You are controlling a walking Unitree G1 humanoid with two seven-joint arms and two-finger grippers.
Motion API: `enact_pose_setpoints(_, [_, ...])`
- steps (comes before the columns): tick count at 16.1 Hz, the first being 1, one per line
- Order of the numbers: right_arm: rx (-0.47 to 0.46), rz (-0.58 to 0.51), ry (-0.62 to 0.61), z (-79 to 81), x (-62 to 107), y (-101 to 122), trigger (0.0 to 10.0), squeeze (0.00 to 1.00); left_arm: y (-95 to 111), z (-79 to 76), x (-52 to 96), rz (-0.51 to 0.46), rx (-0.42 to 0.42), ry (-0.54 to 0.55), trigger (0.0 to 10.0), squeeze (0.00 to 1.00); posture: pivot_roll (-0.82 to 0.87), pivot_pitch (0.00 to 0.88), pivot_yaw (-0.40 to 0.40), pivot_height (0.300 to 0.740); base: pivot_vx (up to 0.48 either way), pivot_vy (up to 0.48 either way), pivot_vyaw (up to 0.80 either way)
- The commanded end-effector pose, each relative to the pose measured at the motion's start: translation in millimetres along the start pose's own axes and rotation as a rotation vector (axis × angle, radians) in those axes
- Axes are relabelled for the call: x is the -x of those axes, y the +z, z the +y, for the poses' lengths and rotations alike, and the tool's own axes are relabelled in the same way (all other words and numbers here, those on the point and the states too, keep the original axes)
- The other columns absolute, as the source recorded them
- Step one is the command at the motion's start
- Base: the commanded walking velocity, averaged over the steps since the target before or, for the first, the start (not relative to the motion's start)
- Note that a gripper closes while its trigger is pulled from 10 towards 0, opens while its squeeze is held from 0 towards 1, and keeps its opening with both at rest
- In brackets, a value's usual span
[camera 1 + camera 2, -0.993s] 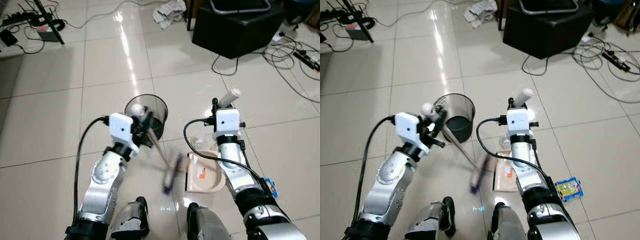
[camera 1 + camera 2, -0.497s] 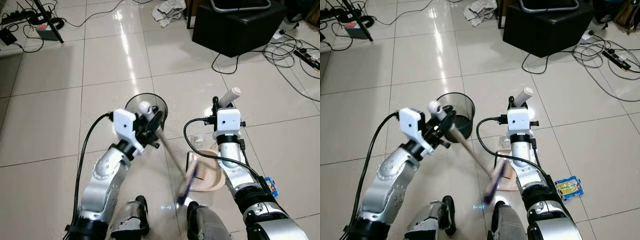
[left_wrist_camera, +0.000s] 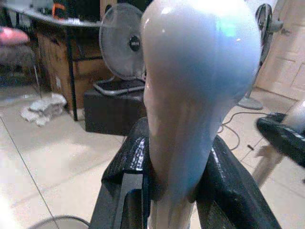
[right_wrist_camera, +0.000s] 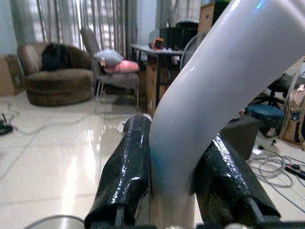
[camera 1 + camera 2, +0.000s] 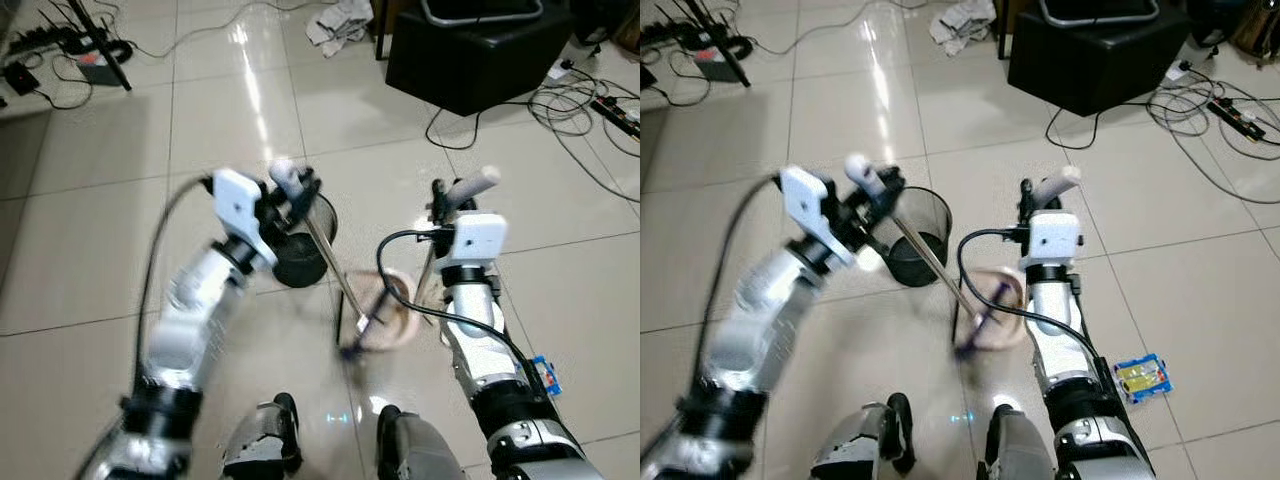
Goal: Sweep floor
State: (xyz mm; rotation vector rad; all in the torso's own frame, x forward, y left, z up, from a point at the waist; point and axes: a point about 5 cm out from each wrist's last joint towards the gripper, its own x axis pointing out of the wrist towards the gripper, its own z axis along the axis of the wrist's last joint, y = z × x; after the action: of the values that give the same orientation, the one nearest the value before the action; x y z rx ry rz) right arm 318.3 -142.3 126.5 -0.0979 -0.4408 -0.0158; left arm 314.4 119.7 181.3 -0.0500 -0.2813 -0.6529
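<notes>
Head views: left gripper (image 5: 290, 190) has swung the long-handled broom (image 5: 930, 265) inward; its purple head, blurred, seems against the beige plastic dustpan (image 5: 395, 320), so debris is probably being pushed in. Wrist views: both jaws clamped, the right gripper (image 5: 445, 195) on the dustpan's white handle (image 4: 209, 95).

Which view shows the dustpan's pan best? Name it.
The right eye view: the beige dustpan sits tilted on the floor with the broom head at it. The left eye view shows the same, more blurred. The right wrist view catches just its white handle, clamped in the right gripper.
</notes>
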Motion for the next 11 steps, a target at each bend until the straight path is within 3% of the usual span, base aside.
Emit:
enact_pose_setpoints(1, [-0.039,-0.062,-0.019,-1.5,-2.9,11.4,10.0,0.0,5.2,8.0,0.1,-0.02,-0.006,-0.018,10.0,0.0,0.05,0.147,0.099,0.74,0.0,0.0,0.0])
enact_pose_setpoints(7, [-0.052,-0.047,-0.048,-14.4,3.0,10.6,10.0,0.0,14.2,13.0,-2.7,-0.005,-0.013,-0.176,10.0,0.0,0.04,0.082,0.112,0.74,0.0,0.0,0.0])
enact_pose_setpoints(11, [-0.052,-0.039,-0.053,-20.5,10.8,9.9,10.0,0.0,26.8,30.7,11.0,0.014,-0.031,-0.223,10.0,0.0,0.04,0.071,0.118,0.74,0.0,0.0,0.0])
